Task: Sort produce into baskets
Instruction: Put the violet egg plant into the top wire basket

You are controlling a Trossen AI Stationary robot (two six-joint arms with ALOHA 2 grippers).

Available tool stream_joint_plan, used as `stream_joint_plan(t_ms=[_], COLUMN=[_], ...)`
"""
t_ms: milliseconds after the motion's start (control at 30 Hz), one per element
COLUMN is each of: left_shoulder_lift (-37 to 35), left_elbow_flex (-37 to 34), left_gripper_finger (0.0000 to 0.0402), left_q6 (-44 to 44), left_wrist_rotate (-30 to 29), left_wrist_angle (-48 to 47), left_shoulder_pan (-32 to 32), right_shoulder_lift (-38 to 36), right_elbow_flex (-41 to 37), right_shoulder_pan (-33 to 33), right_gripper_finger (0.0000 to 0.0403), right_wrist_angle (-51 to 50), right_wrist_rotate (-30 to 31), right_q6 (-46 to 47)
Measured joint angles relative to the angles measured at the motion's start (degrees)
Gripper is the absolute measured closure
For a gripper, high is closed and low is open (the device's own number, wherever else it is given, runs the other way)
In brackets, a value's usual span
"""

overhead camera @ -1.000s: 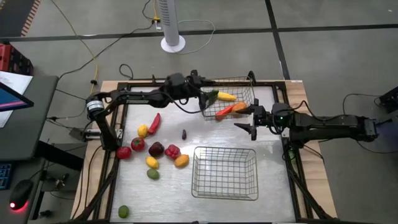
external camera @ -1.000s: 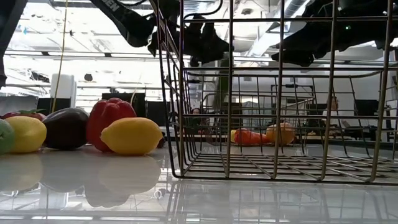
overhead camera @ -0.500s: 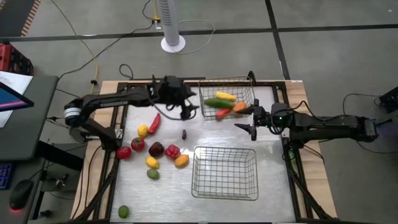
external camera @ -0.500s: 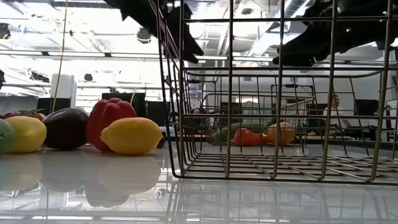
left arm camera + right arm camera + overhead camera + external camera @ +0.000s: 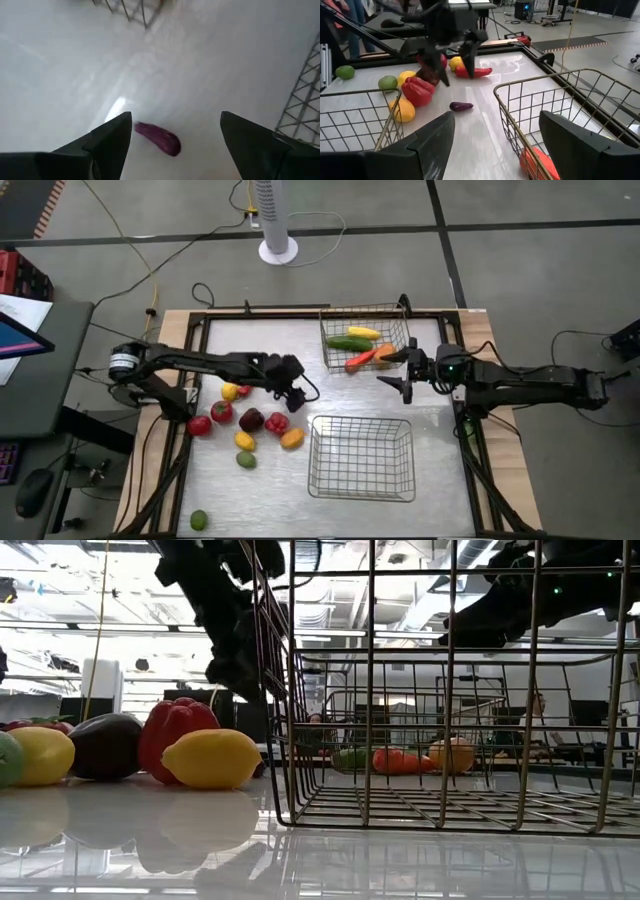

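My left gripper [image 5: 294, 388] is open, its fingers pointing down, a little above a small dark maroon piece [image 5: 158, 139] that lies on the table between and below the fingers; the piece also shows in the right wrist view [image 5: 461, 106]. My right gripper [image 5: 394, 372] is open and empty, held level beside the near right corner of the far basket [image 5: 332, 360]. That basket holds a green cucumber [image 5: 350, 343], a yellow piece [image 5: 363, 333], a red chili [image 5: 360, 361] and an orange piece [image 5: 385, 352]. The near basket [image 5: 362, 496] holds nothing.
Several loose pieces lie at the table's left: a yellow one [image 5: 230, 391], red ones [image 5: 221, 412] [image 5: 198, 425], a maroon one [image 5: 251, 419], a red pepper [image 5: 277, 423], a lemon [image 5: 291, 438] and green ones [image 5: 245, 460] [image 5: 199, 520]. A red chili [image 5: 472, 72] lies behind my left gripper.
My left gripper has left the far basket and gone toward the table's near left and down, to just above the small maroon piece. The green cucumber that it carried over the far basket now lies in that basket. My right gripper has kept still.
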Motion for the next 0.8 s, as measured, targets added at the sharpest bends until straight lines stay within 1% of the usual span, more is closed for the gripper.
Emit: stream_joint_plan(t_ms=[100,333,567,667,800], left_shoulder_lift=[3.2,6.7,10.6,11.5,11.5], left_elbow_flex=[-0.1,0.0,0.0,0.0,0.0], left_gripper_finger=[0.0111,0.0111,0.0111,0.0111,0.0111], left_q6=[-3.5,-8.0,-8.0,-6.5,-4.2], left_wrist_rotate=[-1.6,-2.5,-2.3,-3.1,-7.3], left_wrist_angle=[-0.7,-1.6,-1.5,-2.6,-3.6], left_shoulder_pan=[-1.5,-1.9,-3.4,-3.6,-3.6], right_shoulder_lift=[0.0,0.0,0.0,0.0,0.0], right_elbow_flex=[0.0,0.0,0.0,0.0,0.0], right_shoulder_pan=[0.0,0.0,0.0,0.0,0.0], right_gripper_finger=[0.0088,0.0088,0.0088,0.0088,0.0088], right_wrist_angle=[-0.2,-0.2,-0.2,-0.1,-0.1], right_wrist_rotate=[0.0,-0.1,-0.2,-0.2,-0.2], right_q6=[0.1,0.1,0.2,0.2,0.2])
